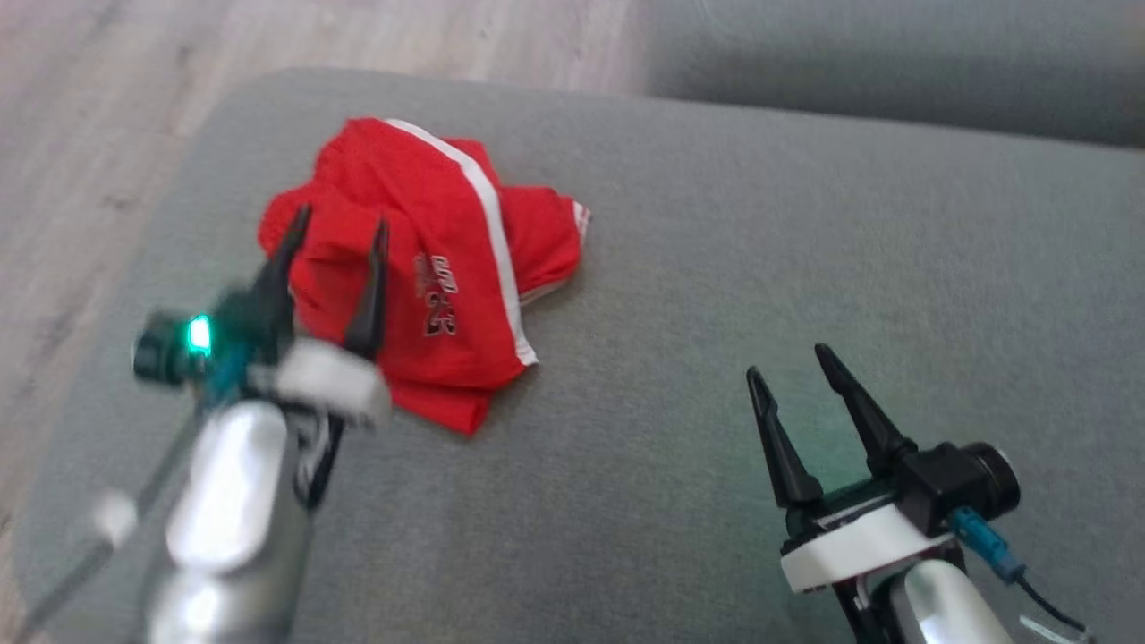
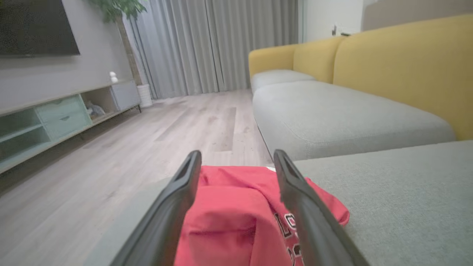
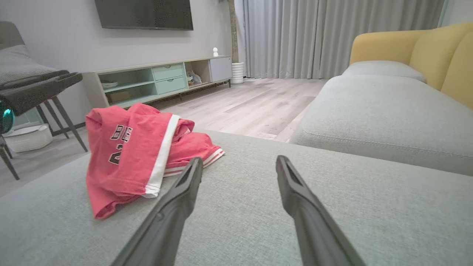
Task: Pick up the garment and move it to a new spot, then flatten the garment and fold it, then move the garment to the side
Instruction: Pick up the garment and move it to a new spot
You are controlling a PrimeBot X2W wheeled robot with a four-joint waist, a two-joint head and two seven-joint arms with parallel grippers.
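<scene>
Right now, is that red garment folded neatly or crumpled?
Crumpled: the red garment lies bunched in uneven layers on the grey cushion.

Left arm (image 1: pixel 228 492), right arm (image 1: pixel 939 597), jaws wide.

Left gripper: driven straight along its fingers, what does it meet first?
Most likely the garment, which lies bunched on the cushion between the left gripper's open fingers. Height is unclear: it might skim over the top of the heap instead, with the floor beyond.
</scene>
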